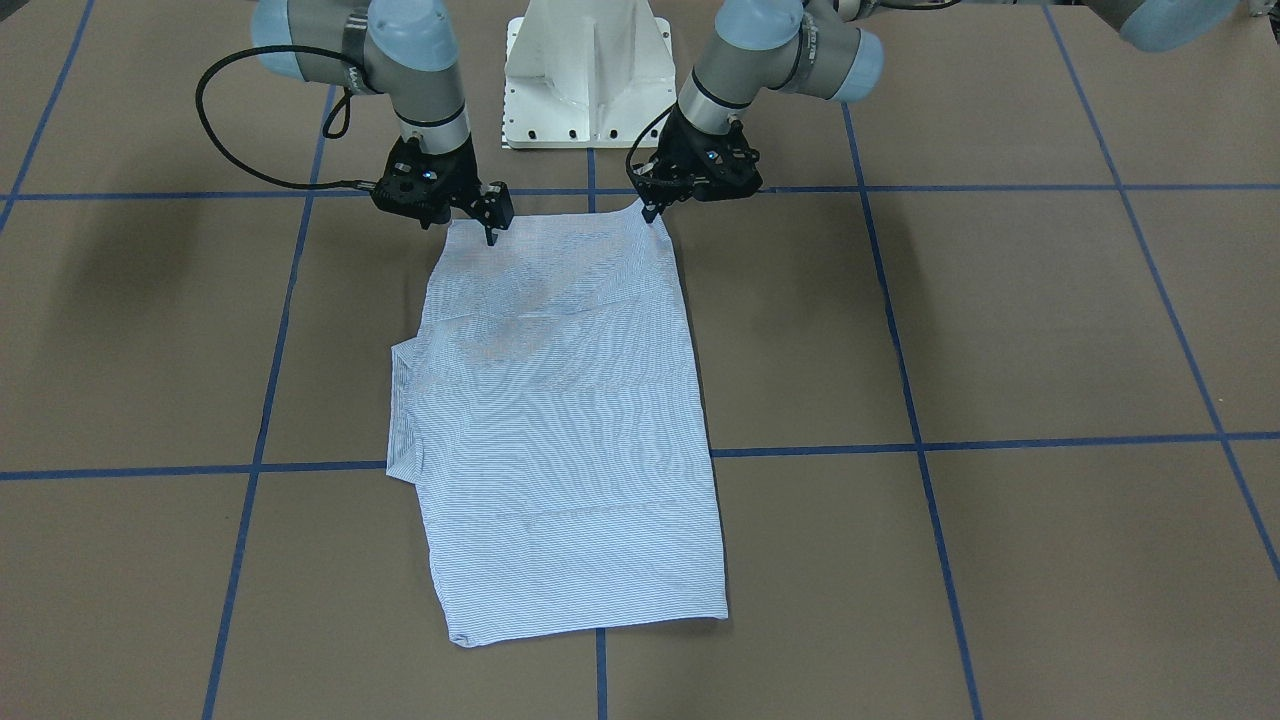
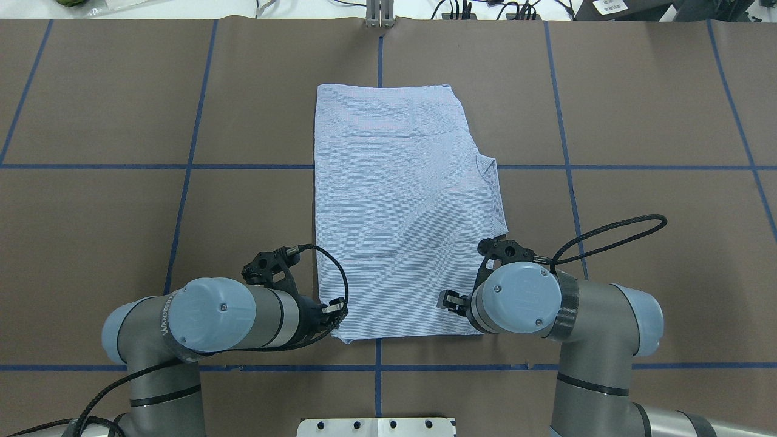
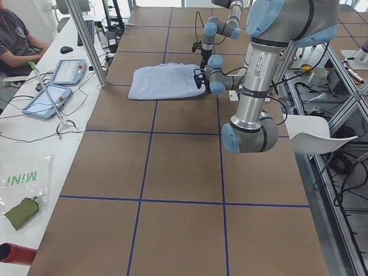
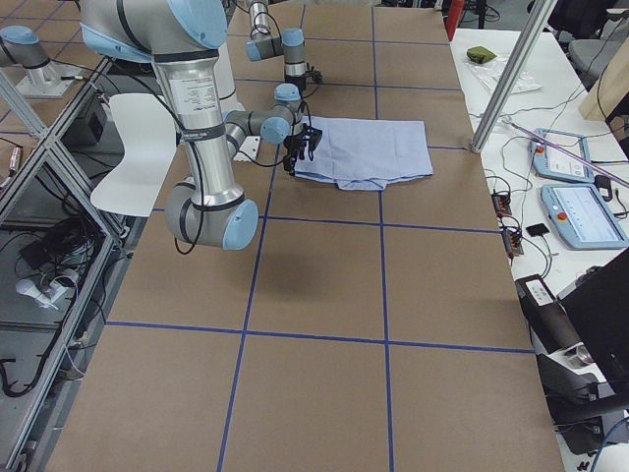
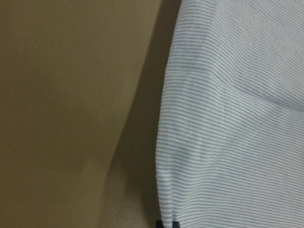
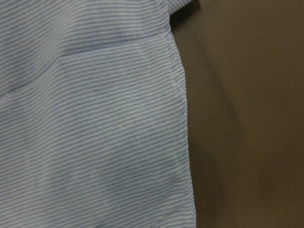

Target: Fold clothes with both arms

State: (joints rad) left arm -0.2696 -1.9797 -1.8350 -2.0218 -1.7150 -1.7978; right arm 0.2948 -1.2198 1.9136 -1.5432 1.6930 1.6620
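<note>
The light-blue striped shirt (image 1: 560, 420) lies folded into a long rectangle in the middle of the table, with a collar or sleeve piece sticking out on one side (image 2: 495, 194). It also shows in the overhead view (image 2: 400, 206). My left gripper (image 1: 655, 212) is down at the shirt's near corner on my left and looks shut on it. My right gripper (image 1: 492, 234) is at the other near corner, wide open. The left wrist view shows the shirt's edge (image 5: 164, 156) close up, and the right wrist view its other edge (image 6: 183, 118).
The white pedestal base (image 1: 590, 75) stands just behind the shirt's near edge. Blue tape lines (image 2: 191, 164) grid the brown table. In the exterior left view an operator (image 3: 17, 40) and tablets (image 3: 49, 100) are at a side bench beyond the shirt's far end.
</note>
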